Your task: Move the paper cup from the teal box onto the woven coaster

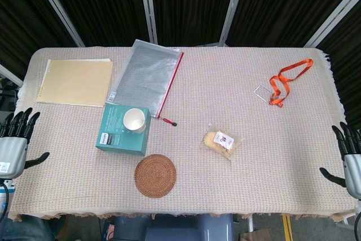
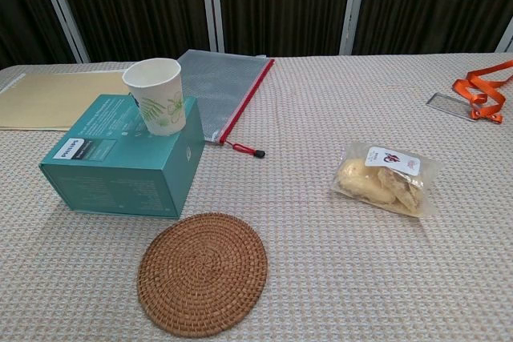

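Note:
A white paper cup (image 1: 134,120) (image 2: 157,95) with a green leaf print stands upright on the far right corner of the teal box (image 1: 118,134) (image 2: 120,158). The round brown woven coaster (image 1: 155,175) (image 2: 203,272) lies flat just in front of the box, to its right. My left hand (image 1: 14,139) hangs open at the table's left edge, fingers spread, well left of the box. At the right edge my right hand (image 1: 351,156) is also open and holds nothing. Neither hand shows in the chest view.
A tan folder (image 1: 76,82) and a mesh zip pouch (image 1: 145,76) with a red zipper lie behind the box. A bagged snack (image 1: 221,141) (image 2: 386,178) sits mid-table. An orange lanyard with a badge holder (image 1: 282,82) (image 2: 473,95) lies far right.

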You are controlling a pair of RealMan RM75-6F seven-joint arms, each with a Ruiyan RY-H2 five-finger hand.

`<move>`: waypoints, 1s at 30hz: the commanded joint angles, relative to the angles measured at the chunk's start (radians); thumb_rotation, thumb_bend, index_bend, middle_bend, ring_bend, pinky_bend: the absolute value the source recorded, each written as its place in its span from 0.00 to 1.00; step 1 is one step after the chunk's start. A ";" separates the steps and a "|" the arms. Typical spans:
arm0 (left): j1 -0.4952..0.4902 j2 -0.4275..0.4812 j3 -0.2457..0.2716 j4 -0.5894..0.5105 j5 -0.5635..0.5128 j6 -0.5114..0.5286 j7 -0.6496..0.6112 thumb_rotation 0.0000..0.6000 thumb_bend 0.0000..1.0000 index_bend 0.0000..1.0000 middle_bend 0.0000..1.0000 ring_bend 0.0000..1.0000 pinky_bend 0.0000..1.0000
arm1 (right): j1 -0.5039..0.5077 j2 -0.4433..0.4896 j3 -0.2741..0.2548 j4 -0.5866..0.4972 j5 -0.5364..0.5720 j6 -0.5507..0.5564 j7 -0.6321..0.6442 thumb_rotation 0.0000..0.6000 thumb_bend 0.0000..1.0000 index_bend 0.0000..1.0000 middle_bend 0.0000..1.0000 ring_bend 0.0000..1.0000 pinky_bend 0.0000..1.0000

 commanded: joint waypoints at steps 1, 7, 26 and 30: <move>0.000 0.001 -0.001 0.003 -0.003 -0.007 -0.004 1.00 0.00 0.00 0.00 0.00 0.00 | -0.001 0.000 0.000 -0.001 -0.001 0.002 -0.001 1.00 0.00 0.00 0.00 0.00 0.00; -0.005 0.001 -0.003 0.010 -0.006 -0.032 -0.016 1.00 0.00 0.00 0.00 0.00 0.00 | 0.000 0.001 -0.003 -0.006 -0.003 -0.001 0.001 1.00 0.00 0.00 0.00 0.00 0.00; -0.460 -0.147 -0.206 -0.036 -0.071 -0.501 0.119 1.00 0.00 0.09 0.00 0.00 0.01 | 0.032 -0.016 0.027 0.019 0.094 -0.079 -0.008 1.00 0.00 0.00 0.00 0.00 0.00; -0.514 -0.154 -0.199 -0.046 -0.112 -0.574 0.183 1.00 0.00 0.10 0.00 0.00 0.08 | 0.035 -0.020 0.037 0.031 0.122 -0.088 -0.008 1.00 0.00 0.00 0.00 0.00 0.00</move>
